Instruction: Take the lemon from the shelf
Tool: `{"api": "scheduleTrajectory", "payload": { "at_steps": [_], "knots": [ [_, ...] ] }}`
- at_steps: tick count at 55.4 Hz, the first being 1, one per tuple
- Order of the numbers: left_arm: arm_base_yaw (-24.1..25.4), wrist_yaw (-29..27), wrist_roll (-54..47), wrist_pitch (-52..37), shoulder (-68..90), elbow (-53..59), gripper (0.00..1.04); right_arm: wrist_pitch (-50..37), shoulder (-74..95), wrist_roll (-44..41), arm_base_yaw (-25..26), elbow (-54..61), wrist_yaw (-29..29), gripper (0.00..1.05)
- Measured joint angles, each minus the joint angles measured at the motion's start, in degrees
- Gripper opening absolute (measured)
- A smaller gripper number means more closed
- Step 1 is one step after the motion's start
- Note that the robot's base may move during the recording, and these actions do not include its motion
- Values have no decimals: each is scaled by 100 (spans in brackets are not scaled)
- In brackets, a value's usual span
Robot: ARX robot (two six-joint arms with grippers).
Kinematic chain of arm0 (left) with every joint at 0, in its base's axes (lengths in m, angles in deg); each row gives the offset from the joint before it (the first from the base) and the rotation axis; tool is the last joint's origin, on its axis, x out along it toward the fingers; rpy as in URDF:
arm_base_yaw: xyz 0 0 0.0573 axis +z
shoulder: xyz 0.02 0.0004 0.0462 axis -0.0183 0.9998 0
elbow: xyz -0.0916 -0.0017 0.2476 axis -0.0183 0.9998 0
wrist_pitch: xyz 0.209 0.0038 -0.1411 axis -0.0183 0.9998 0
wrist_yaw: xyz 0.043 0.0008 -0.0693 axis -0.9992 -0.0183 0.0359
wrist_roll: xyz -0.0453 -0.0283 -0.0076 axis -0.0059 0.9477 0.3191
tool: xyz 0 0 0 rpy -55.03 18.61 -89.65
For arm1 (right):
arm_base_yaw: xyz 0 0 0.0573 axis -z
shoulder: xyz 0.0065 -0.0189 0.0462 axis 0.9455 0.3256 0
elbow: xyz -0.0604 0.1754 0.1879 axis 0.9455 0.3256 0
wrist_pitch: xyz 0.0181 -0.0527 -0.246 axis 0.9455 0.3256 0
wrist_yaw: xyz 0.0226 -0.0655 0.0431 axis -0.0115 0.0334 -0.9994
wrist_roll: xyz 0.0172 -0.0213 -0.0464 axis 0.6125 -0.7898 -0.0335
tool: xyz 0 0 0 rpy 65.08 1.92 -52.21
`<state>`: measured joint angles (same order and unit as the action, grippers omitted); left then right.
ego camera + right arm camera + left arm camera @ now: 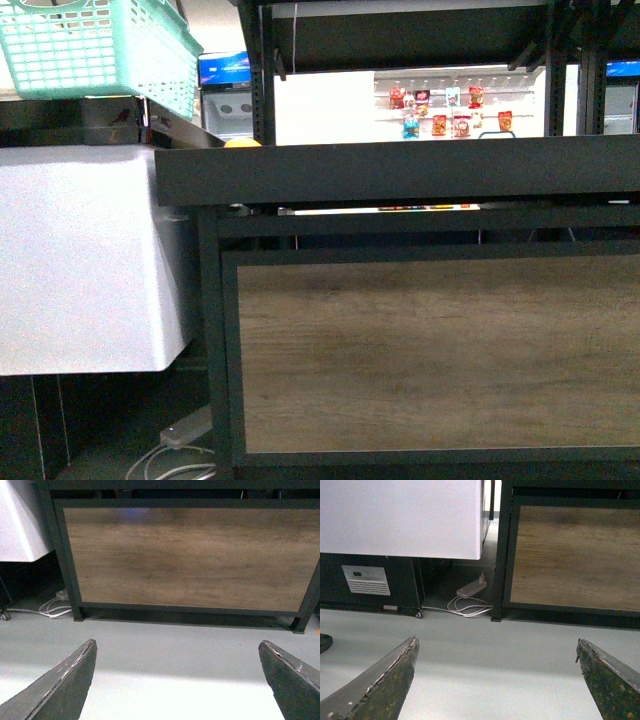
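Left pincer (495,640) apart, empty | right pincer (177,641) apart, empty | one shelf (400,170) | one lemon (242,143) peeking over rim

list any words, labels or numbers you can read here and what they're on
No text here is legible.
Left blue sign beside the green basket: blurred.
Right blue sign: blurred.
Hanging packets in the background: print too small.
Grey vent panel by the white cabinet: markings too small.
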<state>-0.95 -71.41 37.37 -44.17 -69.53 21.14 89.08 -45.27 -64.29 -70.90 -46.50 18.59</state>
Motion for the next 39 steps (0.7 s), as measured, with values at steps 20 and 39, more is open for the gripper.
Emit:
{"api": "scheduleTrajectory", "payload": {
  "at_steps": [20, 39],
  "knots": [
    [0, 0, 0, 0, 0, 0, 97, 0, 0, 0, 0, 0, 0, 97],
    [0, 0, 0, 0, -2, 0, 97, 0, 0, 0, 0, 0, 0, 97]
  ]
}}
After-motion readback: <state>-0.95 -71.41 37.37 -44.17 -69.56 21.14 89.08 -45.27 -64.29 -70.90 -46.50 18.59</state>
